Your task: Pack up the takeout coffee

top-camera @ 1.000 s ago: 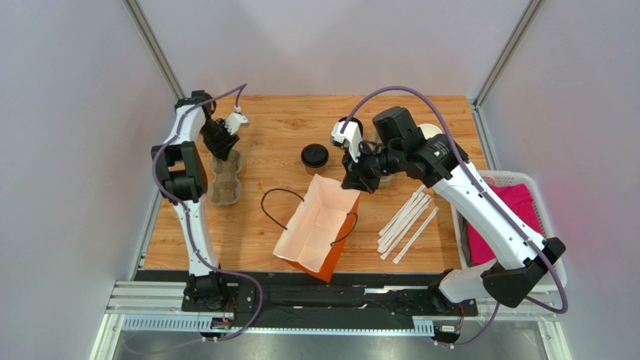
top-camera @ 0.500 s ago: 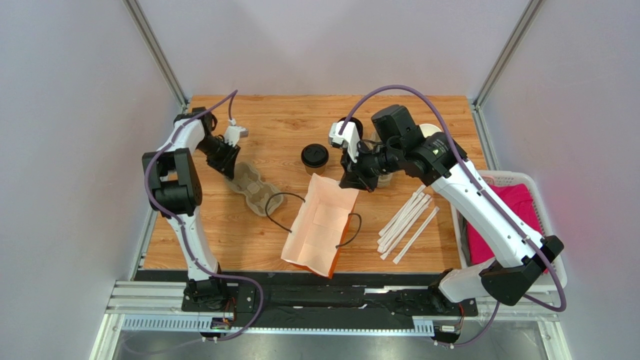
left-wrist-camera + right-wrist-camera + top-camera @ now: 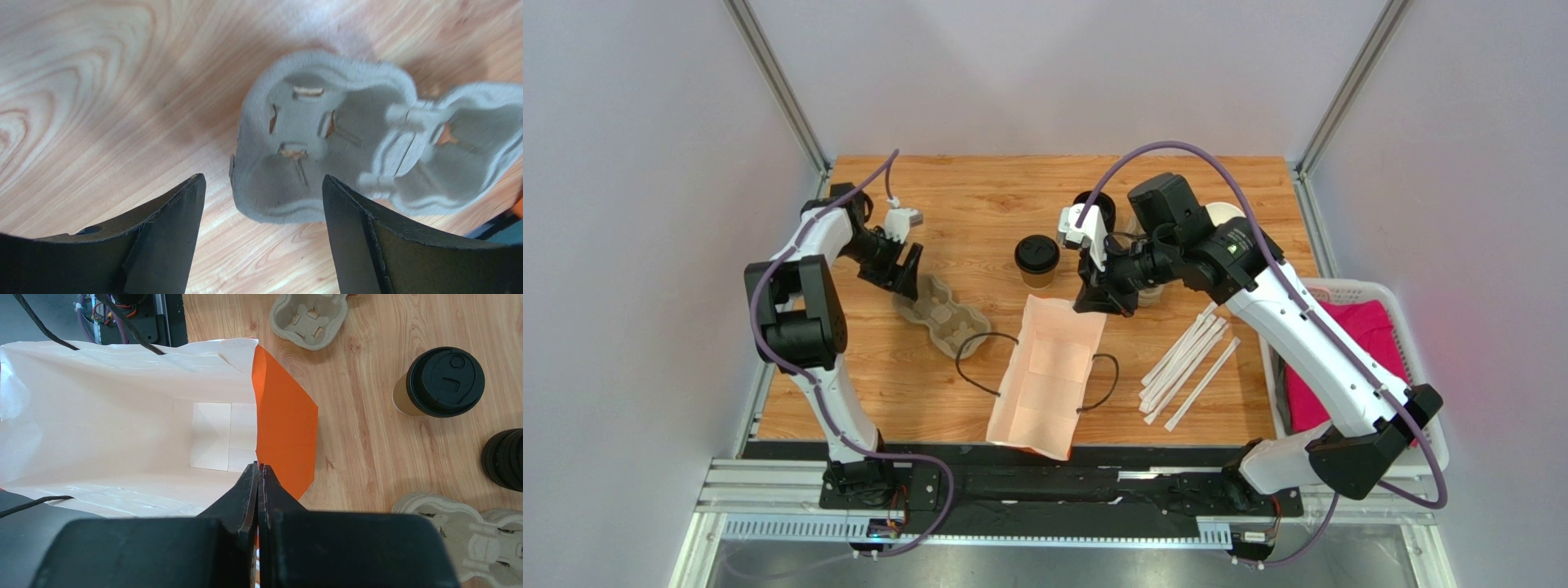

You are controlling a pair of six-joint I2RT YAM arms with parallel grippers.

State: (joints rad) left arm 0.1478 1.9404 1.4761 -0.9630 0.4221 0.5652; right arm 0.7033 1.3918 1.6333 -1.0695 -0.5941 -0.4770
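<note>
- The left gripper (image 3: 907,272) hangs low over the wooden table (image 3: 989,196), on its left side.
- Its fingers (image 3: 166,233) are spread wide and hold nothing.
- A grey cardboard cup carrier (image 3: 344,153) lies flat on the table just in front of those fingers. The fingers do not touch it.
- The right gripper (image 3: 259,468) is pinched tight on the top edge of the paper bag (image 3: 285,422).
- The bag is orange outside and white inside. It lies with its open mouth toward the back of the table, and its black string handles hang out at the sides.
- Nothing is in the bag that I can see.
- The takeout coffee (image 3: 1037,259) stands upright on the table, outside the bag, with its black lid on.
- It is near the bag's open mouth but not touching it, between the two grippers.
- A pile of black lids (image 3: 506,459) sits near the cup.
- A second carrier (image 3: 454,520) lies close to the right gripper.
- White straws (image 3: 1185,361) lie on the table to the right of the bag.
</note>
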